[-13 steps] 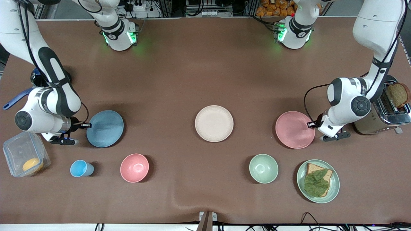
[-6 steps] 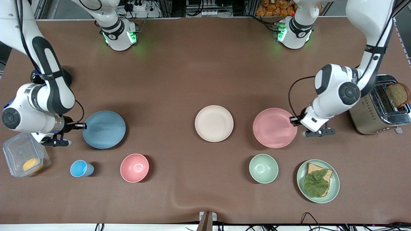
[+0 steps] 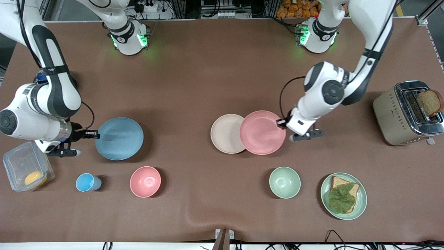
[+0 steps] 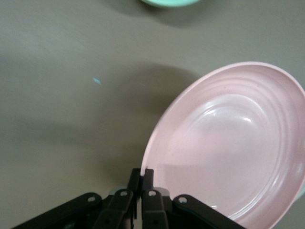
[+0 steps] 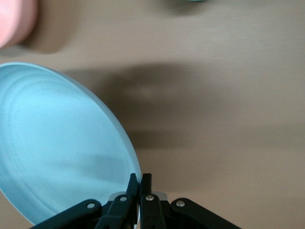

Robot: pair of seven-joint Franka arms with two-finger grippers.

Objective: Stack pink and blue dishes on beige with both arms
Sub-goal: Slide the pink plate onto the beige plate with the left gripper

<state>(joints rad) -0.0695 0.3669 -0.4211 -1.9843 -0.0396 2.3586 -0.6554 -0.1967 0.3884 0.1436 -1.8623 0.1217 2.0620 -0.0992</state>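
Pinching the flat round pale pink plate (image 3: 261,132) by its rim, half over the flat round cream-beige plate (image 3: 225,133), the left tool (image 3: 285,123) risks a tilted drop, while the right tool (image 3: 93,134) grips the pale blue plate (image 3: 119,138) toward the right arm's end of the counter (image 3: 208,69).

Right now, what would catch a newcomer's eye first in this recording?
Both arms carry a plate by its rim. The left gripper holds the pink plate in the air, already overlapping the beige plate at mid-table. The right gripper holds the blue plate lifted over the right arm's end of the table, nearer the robot than the cup and pink bowl.
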